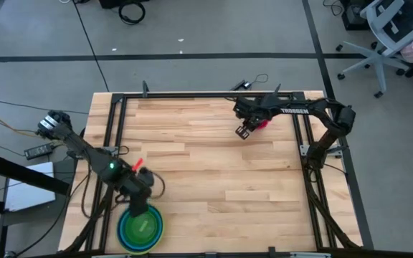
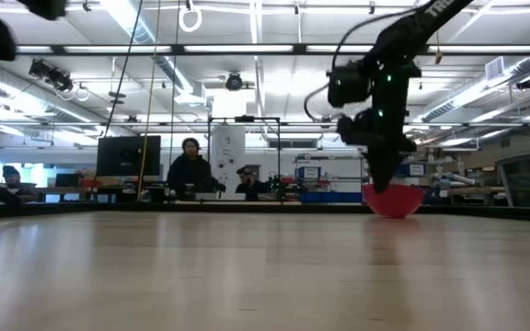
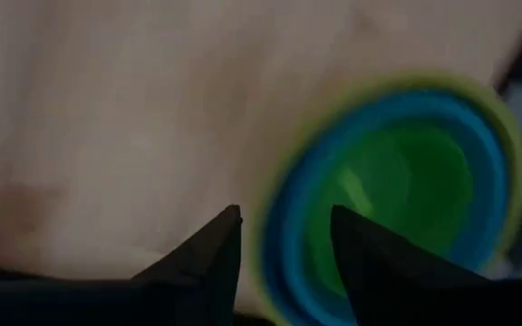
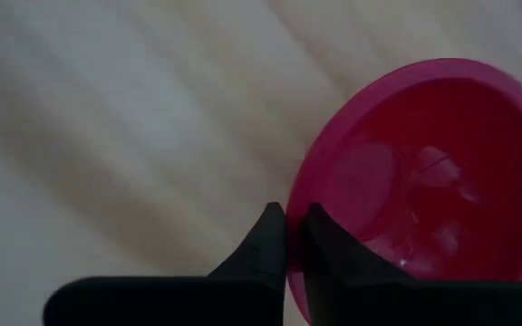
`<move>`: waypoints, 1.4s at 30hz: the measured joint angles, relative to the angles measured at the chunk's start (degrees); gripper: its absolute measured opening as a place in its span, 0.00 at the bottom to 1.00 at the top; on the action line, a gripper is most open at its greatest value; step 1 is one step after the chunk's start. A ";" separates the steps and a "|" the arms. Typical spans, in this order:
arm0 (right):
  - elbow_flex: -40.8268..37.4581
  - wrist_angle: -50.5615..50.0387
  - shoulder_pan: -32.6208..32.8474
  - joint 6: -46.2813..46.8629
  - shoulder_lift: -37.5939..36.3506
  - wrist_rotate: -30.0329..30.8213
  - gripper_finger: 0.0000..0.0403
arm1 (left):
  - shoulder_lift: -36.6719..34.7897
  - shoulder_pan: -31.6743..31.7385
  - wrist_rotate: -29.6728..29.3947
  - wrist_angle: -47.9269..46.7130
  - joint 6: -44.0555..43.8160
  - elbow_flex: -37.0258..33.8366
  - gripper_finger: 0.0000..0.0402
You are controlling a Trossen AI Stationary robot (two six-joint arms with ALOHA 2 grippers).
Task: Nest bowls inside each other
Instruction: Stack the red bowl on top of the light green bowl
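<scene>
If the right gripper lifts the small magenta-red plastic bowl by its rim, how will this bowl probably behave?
The small magenta-red plastic bowl is probably light and stiff: its thin wall lets light through. Pinched at one side of the rim by the right gripper, it may tilt or swing. Its glossy surface could slip, and its rounded base may rock when set down.

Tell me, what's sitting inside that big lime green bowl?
Inside the lime green bowl sit nested blue bowls, with a green bowl innermost. How many blue ones is unclear, because their floors are covered. The left gripper hangs open above.
</scene>
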 joint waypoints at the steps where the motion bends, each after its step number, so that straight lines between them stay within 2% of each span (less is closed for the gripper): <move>1: 0.00 1.08 1.25 1.11 -0.78 -1.14 0.05 | -1.15 1.42 -2.15 -1.34 0.10 0.00 0.44; 3: 0.00 4.60 4.05 2.90 -2.23 -3.90 0.05 | -3.05 5.28 -7.36 -3.03 1.15 0.02 0.44; 6: 0.00 12.49 9.06 3.70 -3.36 -9.58 0.05 | -4.84 12.54 -14.50 -1.27 7.34 0.05 0.44; 9: 0.00 21.60 14.44 0.68 -3.36 -14.65 0.05 | -5.10 20.78 -17.59 4.29 17.61 0.07 0.44; 12: 0.00 29.86 19.32 -4.61 -3.27 -17.91 0.05 | -4.58 26.99 -17.67 13.19 32.89 0.07 0.44; 15: 0.00 35.82 22.81 -6.98 -3.27 -20.81 0.05 | -3.77 30.20 -17.08 22.61 48.93 0.07 0.44; 19: 0.02 40.40 25.54 -8.60 -3.31 -22.86 0.05 | -3.84 32.07 -10.27 32.01 65.84 0.07 0.44; 22: 0.02 42.56 26.84 -12.00 -3.31 -24.15 0.05 | -3.74 32.46 -5.87 33.94 73.52 0.07 0.44; 27: 0.03 46.54 28.31 -18.12 -3.31 -27.43 0.05 | -0.47 33.09 -0.71 34.25 78.38 0.04 0.44; 33: -0.02 46.61 28.92 -22.93 -3.31 -28.36 0.06 | 1.89 33.09 2.88 34.32 78.20 0.04 0.41; 37: -0.02 47.24 28.94 -24.92 -3.31 -29.94 0.06 | 1.80 33.09 7.62 34.64 76.59 0.04 0.30; 42: -0.02 48.10 28.74 -22.76 -3.31 -30.01 0.08 | 1.84 33.09 9.96 33.52 74.98 0.07 0.07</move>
